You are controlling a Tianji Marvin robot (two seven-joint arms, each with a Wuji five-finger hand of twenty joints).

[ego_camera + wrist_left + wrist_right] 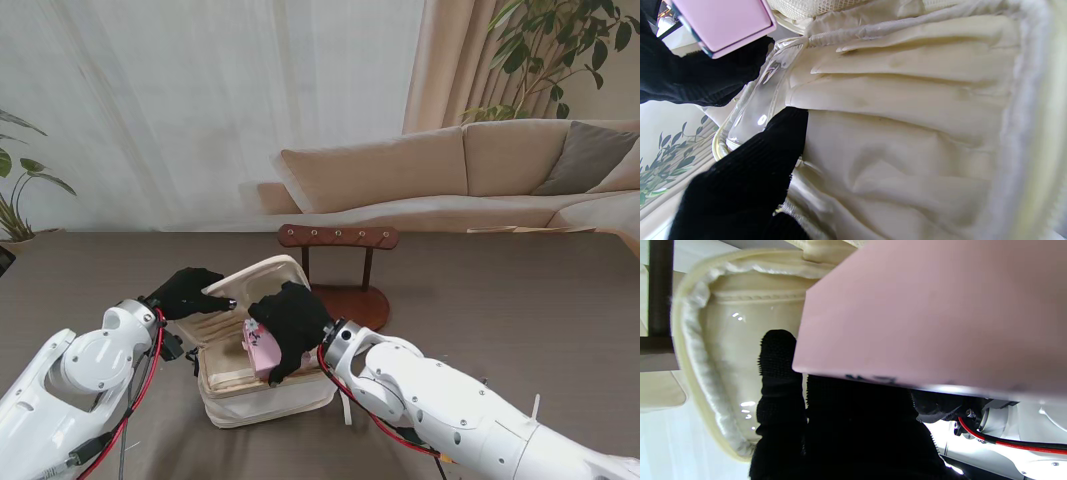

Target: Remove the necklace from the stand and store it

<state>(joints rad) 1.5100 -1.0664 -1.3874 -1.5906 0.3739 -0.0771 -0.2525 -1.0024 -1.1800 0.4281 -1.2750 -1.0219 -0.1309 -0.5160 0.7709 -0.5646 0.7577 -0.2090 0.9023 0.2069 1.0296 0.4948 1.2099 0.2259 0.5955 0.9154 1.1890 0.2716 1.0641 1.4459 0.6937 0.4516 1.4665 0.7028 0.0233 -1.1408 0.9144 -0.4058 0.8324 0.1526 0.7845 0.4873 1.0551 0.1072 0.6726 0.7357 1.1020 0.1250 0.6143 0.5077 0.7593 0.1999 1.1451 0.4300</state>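
Necklace itself is not showing anywhere; a pink box [262, 349] is sitting against the right hand [289, 322], whose black-gloved fingers are curling around it over the open cream case [262, 385]. In the right wrist view the box [933, 313] is filling most of the picture, flat-sided and matte, with a knitted fingertip [777, 350] pressing against its edge. The left hand [186, 291] is reaching in from the left, its fingers pressing together on the raised lid [268, 282] of the case, just beside the right hand. From the left wrist, one finger [773, 143] is touching a clear glossy pocket [756, 106] on the lid's pleated satin lining [907, 110], and the box [723, 23] is showing close by. Farther off, just behind the case, a dark wooden stand [338, 262] with a peg bar and round base is resting on the brown surface [520, 300]. A beige sofa [470, 170] is lying beyond.
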